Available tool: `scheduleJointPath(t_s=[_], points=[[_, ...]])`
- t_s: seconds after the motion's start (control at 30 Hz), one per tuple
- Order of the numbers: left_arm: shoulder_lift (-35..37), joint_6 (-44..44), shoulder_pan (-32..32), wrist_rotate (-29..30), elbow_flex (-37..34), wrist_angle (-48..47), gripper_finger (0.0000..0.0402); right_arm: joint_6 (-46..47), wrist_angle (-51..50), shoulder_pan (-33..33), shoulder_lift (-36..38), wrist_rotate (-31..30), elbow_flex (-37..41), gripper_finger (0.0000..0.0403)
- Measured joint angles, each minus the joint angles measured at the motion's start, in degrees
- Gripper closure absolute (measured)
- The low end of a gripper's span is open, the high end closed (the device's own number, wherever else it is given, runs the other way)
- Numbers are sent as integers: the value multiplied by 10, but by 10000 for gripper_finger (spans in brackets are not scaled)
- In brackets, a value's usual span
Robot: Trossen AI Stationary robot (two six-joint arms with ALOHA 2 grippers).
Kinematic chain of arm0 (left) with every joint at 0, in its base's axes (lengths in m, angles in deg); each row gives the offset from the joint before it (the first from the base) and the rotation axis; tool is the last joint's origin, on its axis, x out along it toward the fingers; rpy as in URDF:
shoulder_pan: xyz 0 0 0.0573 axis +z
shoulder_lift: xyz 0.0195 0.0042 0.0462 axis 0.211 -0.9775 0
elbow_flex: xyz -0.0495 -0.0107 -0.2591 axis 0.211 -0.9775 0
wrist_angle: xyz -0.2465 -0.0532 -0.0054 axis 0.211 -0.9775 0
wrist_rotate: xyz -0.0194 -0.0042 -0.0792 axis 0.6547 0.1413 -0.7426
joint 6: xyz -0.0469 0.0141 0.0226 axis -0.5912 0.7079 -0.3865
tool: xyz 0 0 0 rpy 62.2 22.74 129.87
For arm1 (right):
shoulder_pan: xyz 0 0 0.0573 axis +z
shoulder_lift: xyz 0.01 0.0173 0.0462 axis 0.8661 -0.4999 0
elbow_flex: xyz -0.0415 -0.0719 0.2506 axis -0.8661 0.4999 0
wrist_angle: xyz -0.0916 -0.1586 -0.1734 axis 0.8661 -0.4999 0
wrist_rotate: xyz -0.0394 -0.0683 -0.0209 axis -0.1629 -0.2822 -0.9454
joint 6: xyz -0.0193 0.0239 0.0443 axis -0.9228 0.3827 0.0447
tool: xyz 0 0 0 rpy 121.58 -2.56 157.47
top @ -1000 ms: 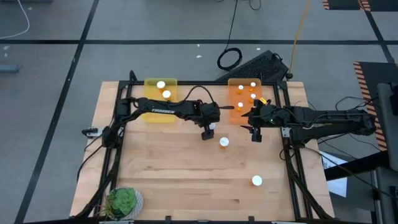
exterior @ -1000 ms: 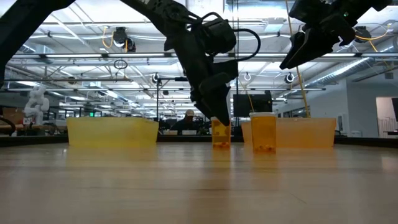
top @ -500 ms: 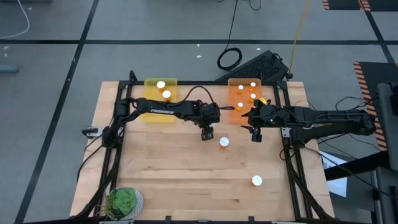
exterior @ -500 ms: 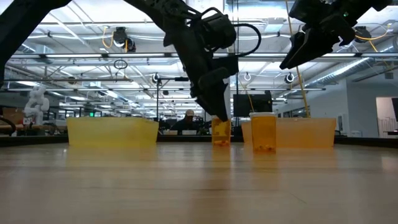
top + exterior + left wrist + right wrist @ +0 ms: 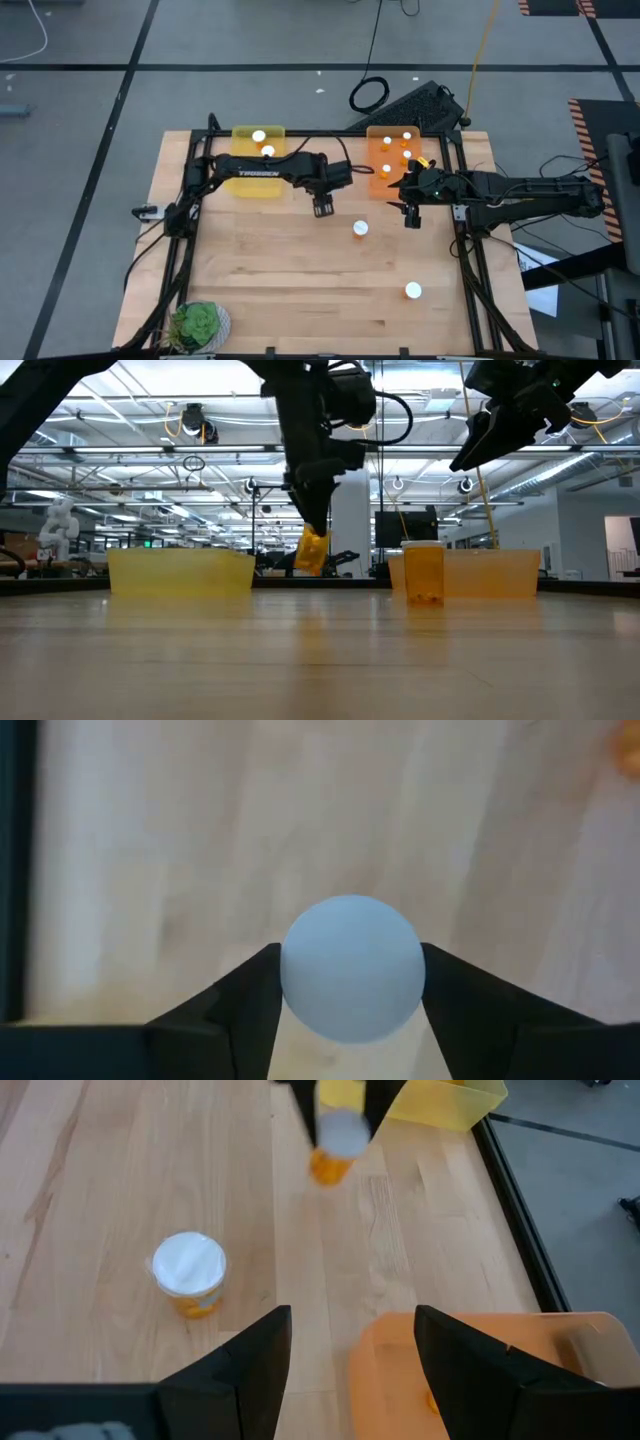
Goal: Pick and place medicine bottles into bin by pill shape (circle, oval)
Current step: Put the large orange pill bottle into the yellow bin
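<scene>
My left gripper [image 5: 322, 207] is shut on a small orange medicine bottle [image 5: 311, 550] with a white cap [image 5: 352, 968], above the middle of the table. My right gripper [image 5: 409, 215] hangs open and empty beside the orange bin [image 5: 372, 170], its fingers apart in the right wrist view [image 5: 350, 1370]. Two more bottles stand on their bases on the table [image 5: 360, 229] [image 5: 413, 291]. The yellow bin [image 5: 240, 180] at the far left holds two bottles. The orange bin at the far right holds several. My left gripper pinches the bottle at its capped top [image 5: 292, 970] between its two fingers, one on each side of the round cap. The fingers come from above, pointing down. The bottle hangs below them, lifted clear of the table and tilted [image 5: 311, 552].
A potted green plant [image 5: 200, 322] sits at the near left corner. Black frame rails [image 5: 470, 270] run along the table's left and right sides. Bare wood lies between the two standing bottles and the near edge.
My left gripper has gone up and toward the table's left edge and the yellow bin, having closed on the bottle. The bottle, which stood on the table a second ago, is now lifted clear and tilted.
</scene>
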Motion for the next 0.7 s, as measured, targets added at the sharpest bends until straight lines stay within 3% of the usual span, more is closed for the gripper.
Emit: scheduleJointPath(t_s=[0.33, 0.7], points=[[1, -39, 21, 70, 84, -160, 182, 4, -13, 0, 0, 0, 0, 195], [84, -67, 69, 124, 56, -246, 177, 11, -2, 0, 1, 1, 17, 195]])
